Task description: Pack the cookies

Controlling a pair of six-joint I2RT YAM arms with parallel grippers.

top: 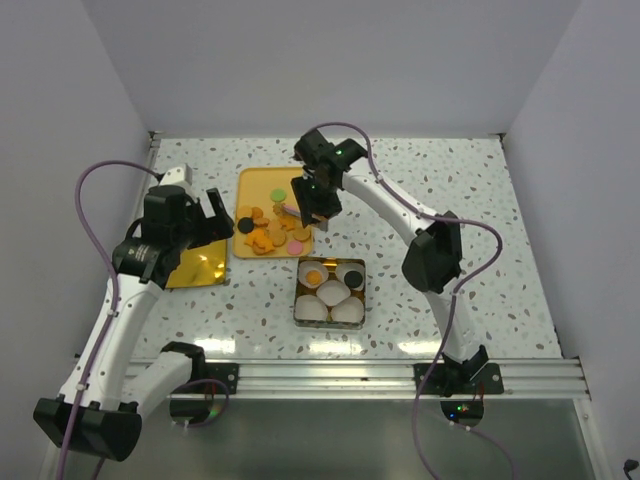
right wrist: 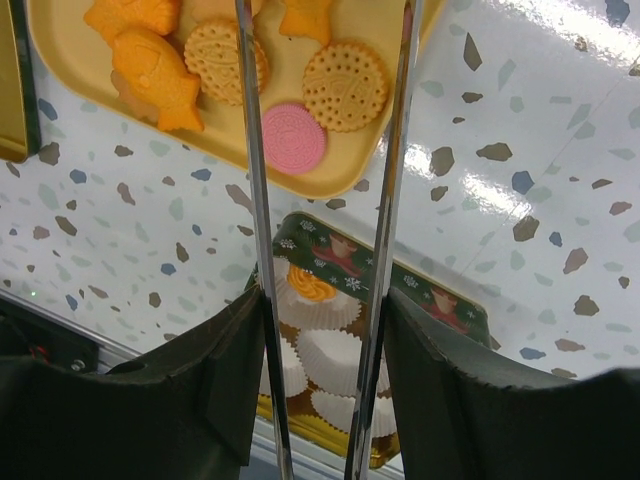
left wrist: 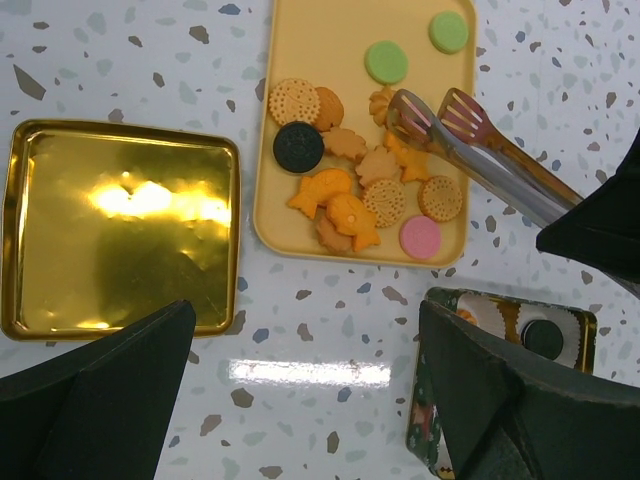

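**Status.** The right gripper (top: 318, 200) has its jaws clamped on the handles of a pair of metal tongs (left wrist: 480, 150), partly squeezed. The two tong tips stand apart with nothing between them, above the orange pieces near the middle of the yellow tray (left wrist: 320, 40). You cannot tell whether a tip touches a biscuit. The left gripper (left wrist: 305, 320) has its jaws spread wide and holds nothing. It hangs over the tabletop (left wrist: 100, 60) near the gold lid (left wrist: 120, 230).

**Location of the load.** Most of the cookies (left wrist: 350, 190) lie on the tray in a loose, overlapping cluster. At least two already sit in paper cups (right wrist: 335, 355) inside the tin (right wrist: 440, 300), which stands just beside the near end of the tray.

**Hazards.**

1. Double pick. The pieces overlap, so closing the tips may catch two, or lever a neighbour off the tray.
2. Missed pick. The biscuits are thin and lie flat. Tips that come down too high will probably close on air, and tips that come down too low will scrape the tray.
3. Tray shift. Nothing holds the tray, so a sideways push from the tips is likely to slide it across the tabletop.
4. Breakage. Too hard a squeeze may crack a biscuit.
5. Tool slip. The tongs are smooth metal, so watch for them turning between the jaws.
6. Drop in transit. A weak pinch may let the piece fall onto the tabletop between tray and tin.
7. Cup upset. The cups look light, so a low release may tip or crush one.
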